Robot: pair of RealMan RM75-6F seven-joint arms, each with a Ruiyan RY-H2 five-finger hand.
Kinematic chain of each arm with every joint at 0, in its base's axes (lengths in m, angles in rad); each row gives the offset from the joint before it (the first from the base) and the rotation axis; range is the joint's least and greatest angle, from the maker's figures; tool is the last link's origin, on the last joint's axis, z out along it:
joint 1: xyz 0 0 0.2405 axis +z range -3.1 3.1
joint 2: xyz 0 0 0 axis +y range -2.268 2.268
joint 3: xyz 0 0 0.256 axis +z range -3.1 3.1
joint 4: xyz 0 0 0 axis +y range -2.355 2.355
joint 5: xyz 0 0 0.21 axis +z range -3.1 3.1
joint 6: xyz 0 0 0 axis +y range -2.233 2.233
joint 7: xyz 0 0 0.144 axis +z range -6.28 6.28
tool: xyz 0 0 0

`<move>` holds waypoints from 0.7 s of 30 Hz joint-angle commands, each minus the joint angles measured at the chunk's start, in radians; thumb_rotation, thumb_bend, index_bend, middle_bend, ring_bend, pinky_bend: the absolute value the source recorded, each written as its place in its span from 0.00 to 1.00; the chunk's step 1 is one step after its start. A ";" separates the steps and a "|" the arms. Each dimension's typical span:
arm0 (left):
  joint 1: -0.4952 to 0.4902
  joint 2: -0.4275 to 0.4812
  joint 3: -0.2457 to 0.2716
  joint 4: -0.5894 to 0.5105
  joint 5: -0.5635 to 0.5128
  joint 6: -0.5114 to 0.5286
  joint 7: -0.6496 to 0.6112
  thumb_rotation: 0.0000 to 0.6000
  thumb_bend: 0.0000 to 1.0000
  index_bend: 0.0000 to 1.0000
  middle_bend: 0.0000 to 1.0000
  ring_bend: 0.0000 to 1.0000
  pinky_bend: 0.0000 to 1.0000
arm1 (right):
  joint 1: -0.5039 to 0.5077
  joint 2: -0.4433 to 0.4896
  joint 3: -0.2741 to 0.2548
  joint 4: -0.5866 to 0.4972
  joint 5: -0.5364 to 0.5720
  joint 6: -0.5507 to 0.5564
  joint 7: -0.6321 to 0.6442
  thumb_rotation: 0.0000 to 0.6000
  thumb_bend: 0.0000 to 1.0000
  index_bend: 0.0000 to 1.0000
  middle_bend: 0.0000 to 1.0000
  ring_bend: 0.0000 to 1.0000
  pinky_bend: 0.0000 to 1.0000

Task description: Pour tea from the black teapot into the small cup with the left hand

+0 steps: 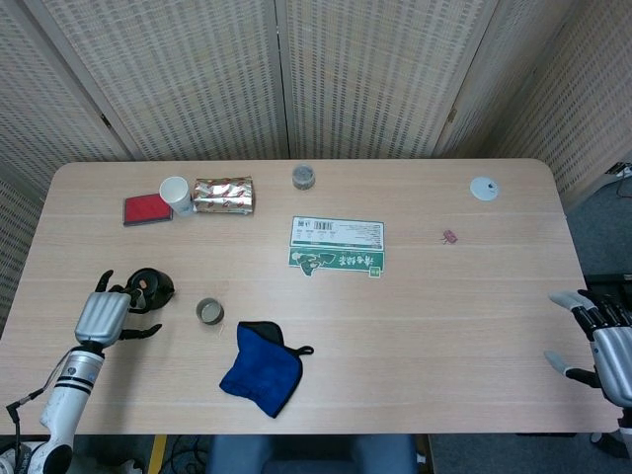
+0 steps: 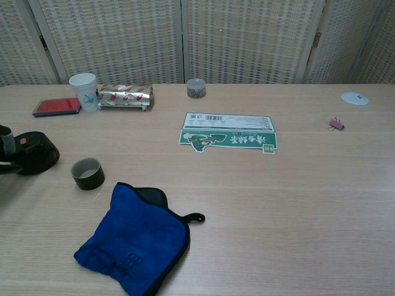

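Black teapot (image 1: 151, 286) beside open left robot hand (image 1: 103, 314); small cup (image 1: 208, 311) near blue cloth (image 1: 261, 367).

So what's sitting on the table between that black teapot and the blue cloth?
Only the small cup, standing between the black teapot and the blue cloth; the head view shows this best.

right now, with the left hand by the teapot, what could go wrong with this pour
The left hand sits beside the black teapot near the table's left edge, and the pictures do not show a firm hold; a weak grasp could tip or drop it. The small cup is narrow, so tea may miss it. The blue cloth lies close to the cup and could get wet from a spill.
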 commanded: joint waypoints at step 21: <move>0.010 -0.023 0.008 0.021 0.001 -0.015 0.014 0.49 0.17 0.53 0.51 0.38 0.00 | -0.004 -0.005 -0.001 0.012 0.004 0.002 0.013 1.00 0.12 0.24 0.24 0.15 0.18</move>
